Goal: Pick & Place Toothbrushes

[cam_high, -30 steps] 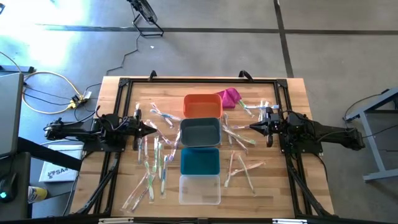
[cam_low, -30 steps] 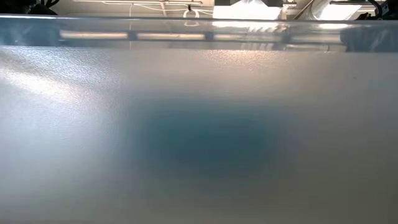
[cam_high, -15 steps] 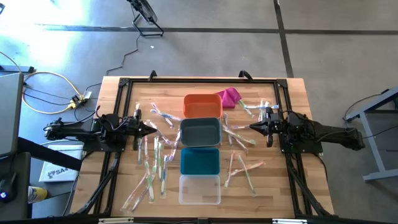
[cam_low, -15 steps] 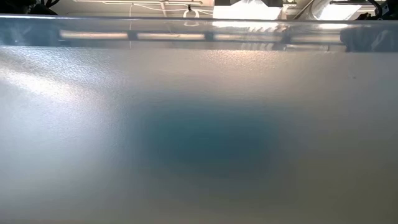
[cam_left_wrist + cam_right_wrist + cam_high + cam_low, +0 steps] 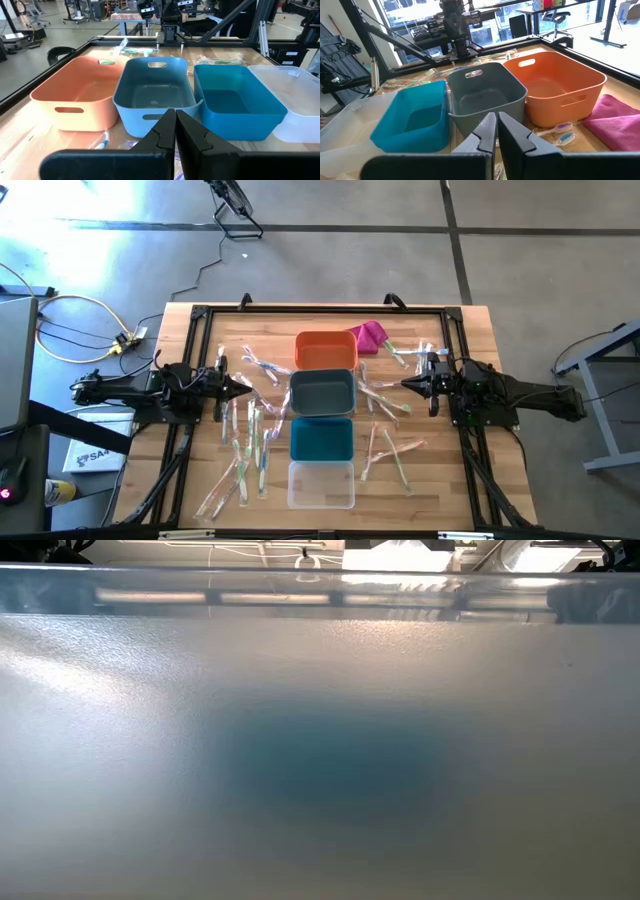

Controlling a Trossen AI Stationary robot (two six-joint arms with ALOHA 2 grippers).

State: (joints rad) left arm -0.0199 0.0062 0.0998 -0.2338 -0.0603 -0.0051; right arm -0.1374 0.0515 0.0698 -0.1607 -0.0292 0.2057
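Several wrapped toothbrushes lie flat on the wooden table on both sides of a row of bins: one scatter on the left (image 5: 250, 435), another on the right (image 5: 385, 405). One with a blue head (image 5: 562, 126) lies beside the orange bin. My left gripper (image 5: 248, 386) hovers shut at the table's left, pointing at the grey bin; its fingertips (image 5: 175, 113) meet with nothing between them. My right gripper (image 5: 404, 385) hovers shut at the table's right, pointing at the same bin, fingertips (image 5: 496, 116) together and empty.
Down the table's middle stand an orange bin (image 5: 325, 349), a grey bin (image 5: 322, 393), a teal bin (image 5: 321, 440) and a clear bin (image 5: 321, 484). A magenta cloth (image 5: 368, 336) lies at the far right of the orange bin. The clear bin's frosted wall (image 5: 320, 760) fills the low view.
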